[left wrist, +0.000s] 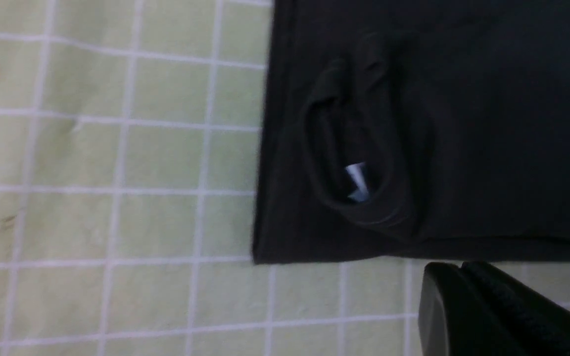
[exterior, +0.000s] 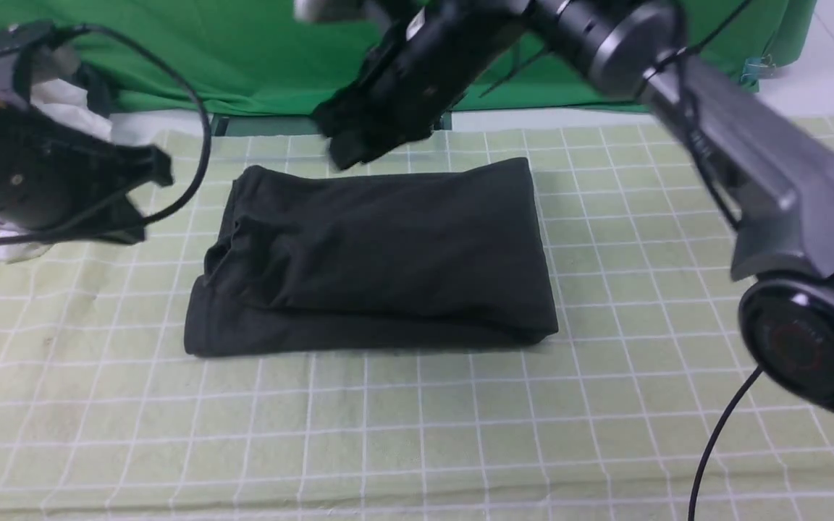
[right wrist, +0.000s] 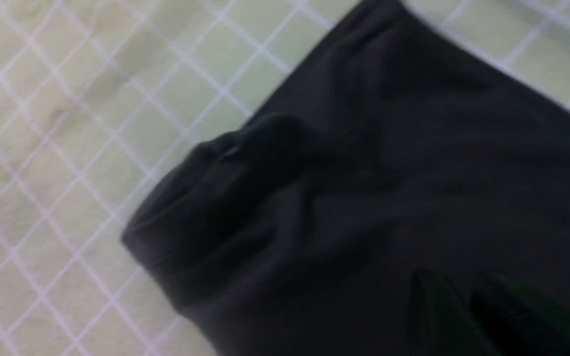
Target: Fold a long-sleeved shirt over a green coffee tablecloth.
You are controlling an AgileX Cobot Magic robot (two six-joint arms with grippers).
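My left gripper (left wrist: 446, 277), pressed together, hangs beside the long-sleeved shirt (exterior: 373, 253). It lies folded, the green coffee tablecloth (exterior: 605, 405) under it. Soft and floppy, I judge; pinch stacked corners. The right gripper (exterior: 348, 148) hovers over its far edge, blurred, state unclear.

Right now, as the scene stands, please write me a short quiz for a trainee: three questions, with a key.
1. True or false: the black shirt lies folded into a rectangle on the checked tablecloth.
2. Fill in: the left gripper is beside the shirt, holding nothing, and it is ___.
3. Which gripper is by the shirt's far edge? A) left gripper B) right gripper C) neither

Key: 1 true; 2 shut; 3 B.
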